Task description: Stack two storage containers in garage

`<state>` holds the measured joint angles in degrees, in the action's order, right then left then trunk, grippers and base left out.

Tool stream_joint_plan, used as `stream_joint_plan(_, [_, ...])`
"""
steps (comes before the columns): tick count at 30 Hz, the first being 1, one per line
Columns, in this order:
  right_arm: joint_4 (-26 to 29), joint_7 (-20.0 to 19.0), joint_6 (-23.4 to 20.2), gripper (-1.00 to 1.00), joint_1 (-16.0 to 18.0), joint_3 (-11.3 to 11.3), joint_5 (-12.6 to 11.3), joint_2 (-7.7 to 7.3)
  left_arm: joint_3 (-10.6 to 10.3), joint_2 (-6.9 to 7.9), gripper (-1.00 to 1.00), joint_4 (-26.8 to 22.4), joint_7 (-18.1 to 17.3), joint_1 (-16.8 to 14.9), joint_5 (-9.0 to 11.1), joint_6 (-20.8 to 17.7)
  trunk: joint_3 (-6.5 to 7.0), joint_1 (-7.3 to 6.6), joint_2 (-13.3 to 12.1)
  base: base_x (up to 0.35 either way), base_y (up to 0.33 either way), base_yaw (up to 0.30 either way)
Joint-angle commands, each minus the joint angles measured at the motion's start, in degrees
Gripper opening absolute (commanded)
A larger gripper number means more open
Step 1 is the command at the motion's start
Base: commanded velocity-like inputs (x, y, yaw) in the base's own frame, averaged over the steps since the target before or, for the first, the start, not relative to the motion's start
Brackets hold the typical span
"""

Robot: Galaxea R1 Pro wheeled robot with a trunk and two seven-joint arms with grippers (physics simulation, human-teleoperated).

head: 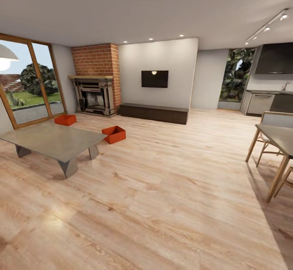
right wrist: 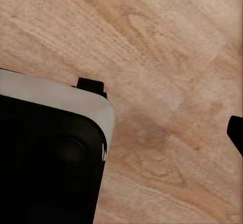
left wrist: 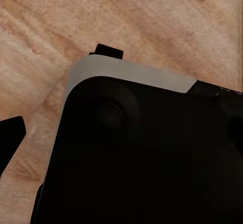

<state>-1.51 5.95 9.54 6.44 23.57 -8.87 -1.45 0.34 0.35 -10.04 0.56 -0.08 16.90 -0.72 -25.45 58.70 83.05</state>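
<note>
Two red-orange storage containers sit on the light wood plank floor of the living room in the head view. One container [head: 65, 119] lies beyond the low grey table [head: 53, 140], near the glass door. The other container [head: 114, 134] rests by the table's right corner, in front of the brick fireplace [head: 94, 95]. Both are far ahead of me and to the left. In the left wrist view a dark fingertip [left wrist: 9, 139] shows at the picture's edge over wood floor, beside my dark base [left wrist: 142, 153]. The right wrist view has a fingertip [right wrist: 236, 133] at its edge. Nothing is held.
A dark low bench [head: 154, 113] runs under the wall screen [head: 154, 79]. A wooden dining table [head: 278, 140] and chairs stand at the right. A kitchen counter [head: 264, 101] is at the far right. Open plank floor [head: 162, 188] stretches between me and the containers.
</note>
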Motion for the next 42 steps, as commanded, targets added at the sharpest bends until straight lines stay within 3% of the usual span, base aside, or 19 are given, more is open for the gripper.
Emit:
stream_joint_plan(1, [-0.16,-0.01,0.36,1.00,0.06,0.50,-0.54,0.02,0.01,0.00,1.00,-0.06,0.06,-0.01,0.32,-0.07,-0.06,0.03,0.03,0.323,0.000,0.001])
stream_joint_plan(17, [-0.14,0.41,0.39,1.00,0.06,0.61,0.07,-0.06,0.01,0.00,1.00,0.07,0.06,-0.01,0.32,-0.07,-0.06,0.03,0.03,0.323,0.000,0.000])
stream_joint_plan(42, [-0.10,0.21,0.04,1.00,0.06,0.19,-0.85,0.00,0.01,0.54,1.00,0.11,0.06,-0.01,0.41,-0.16,-0.06,0.03,0.03,0.324,0.000,0.000])
